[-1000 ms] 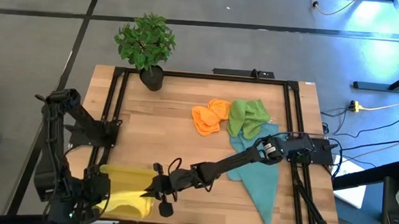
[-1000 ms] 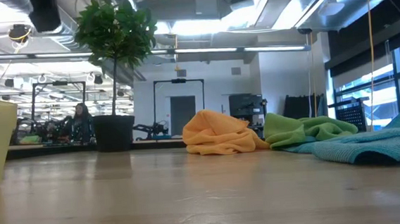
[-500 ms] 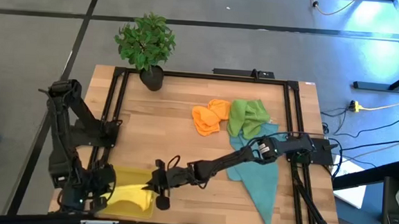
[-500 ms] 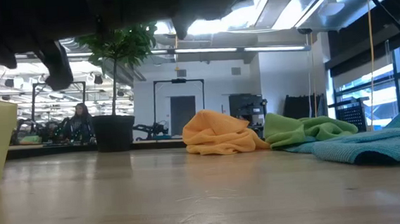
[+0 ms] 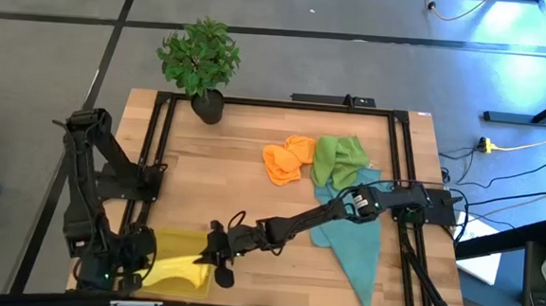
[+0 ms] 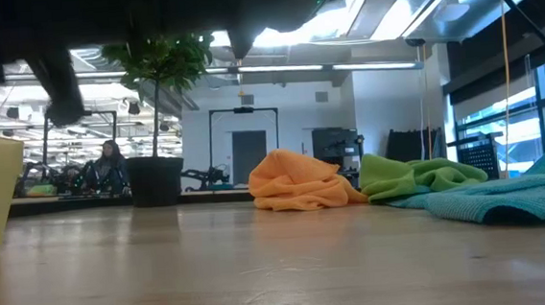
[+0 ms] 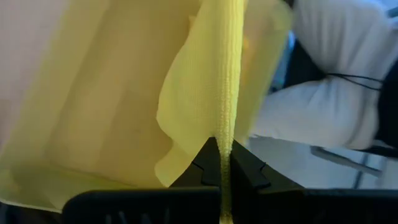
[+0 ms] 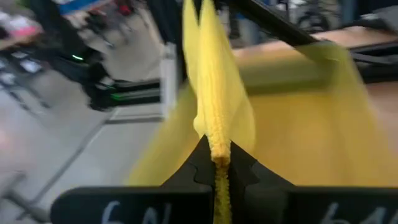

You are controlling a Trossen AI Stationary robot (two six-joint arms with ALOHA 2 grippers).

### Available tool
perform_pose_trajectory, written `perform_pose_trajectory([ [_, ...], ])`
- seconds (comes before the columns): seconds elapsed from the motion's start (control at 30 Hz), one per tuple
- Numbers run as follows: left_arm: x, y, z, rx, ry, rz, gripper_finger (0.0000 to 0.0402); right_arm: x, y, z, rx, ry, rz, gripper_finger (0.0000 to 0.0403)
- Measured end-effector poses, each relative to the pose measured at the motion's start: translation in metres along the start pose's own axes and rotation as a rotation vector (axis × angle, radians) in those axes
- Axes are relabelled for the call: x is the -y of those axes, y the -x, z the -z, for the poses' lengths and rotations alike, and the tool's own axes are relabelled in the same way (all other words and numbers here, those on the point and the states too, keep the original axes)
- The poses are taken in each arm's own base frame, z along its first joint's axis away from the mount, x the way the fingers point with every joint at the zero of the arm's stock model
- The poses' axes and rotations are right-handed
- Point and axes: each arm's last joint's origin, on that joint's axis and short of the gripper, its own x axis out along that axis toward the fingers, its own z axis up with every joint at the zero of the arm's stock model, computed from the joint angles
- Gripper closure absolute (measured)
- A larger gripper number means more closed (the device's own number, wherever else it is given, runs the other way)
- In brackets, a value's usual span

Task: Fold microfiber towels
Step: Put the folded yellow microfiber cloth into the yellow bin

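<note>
Left hand [image 7: 221, 163]: clenched on one edge of the yellow towel [image 5: 173, 266]; the cloth edge runs straight out from between its fingers (left wrist view). It sits at the front left corner of the worktop [image 5: 224, 174].
Right hand [image 8: 219, 167]: clenched on another edge of the same yellow towel, with the arm stretched across the worktop from the right side.
Key relation: the two hands face each other along the front edge, the left one outboard and the right one just inboard, with the yellow towel spanning the gap between them. Its long axis runs left to right, parallel to the front edge.
Nearer arm: both hold it, so neither has to reach.
Coming move (judgement): the fold depends on bringing one held edge over toward the other or laying the span flat.
Yellow towel appearance: thin, fine-ribbed weave, hanging in soft pleats, held over and partly in the yellow bin.
Other towels: orange towel [image 5: 286, 159], green towel [image 5: 339, 156] and teal towel [image 5: 359, 246] lie crumpled at the right, well apart from both hands and not yet folded.
</note>
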Motion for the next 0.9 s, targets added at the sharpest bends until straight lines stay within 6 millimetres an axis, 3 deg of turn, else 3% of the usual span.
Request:
perform_pose_trajectory([
  [0.23, 0.017, 0.022, -0.004, -0.004, 0.038, 0.088, 0.0401, -0.013, 0.0, -0.005, 0.047, -0.048, -0.127, 0.0397],
  [0.37, 0.017, 0.022, -0.005, -0.004, 0.068, 0.089, 0.0401, -0.014, 0.0, -0.005, 0.043, -0.082, -0.157, 0.0397],
  [0.53, 0.004, 0.005, 0.0, -0.025, 0.096, 0.02, 0.0401, -0.01, -0.001, 0.001, -0.014, -0.108, -0.086, 0.0397],
  [0.9, -0.036, -0.047, 0.011, -0.06, 0.093, -0.087, 0.0402, 0.003, 0.001, 0.018, -0.111, 0.034, 0.198, 0.0395],
])
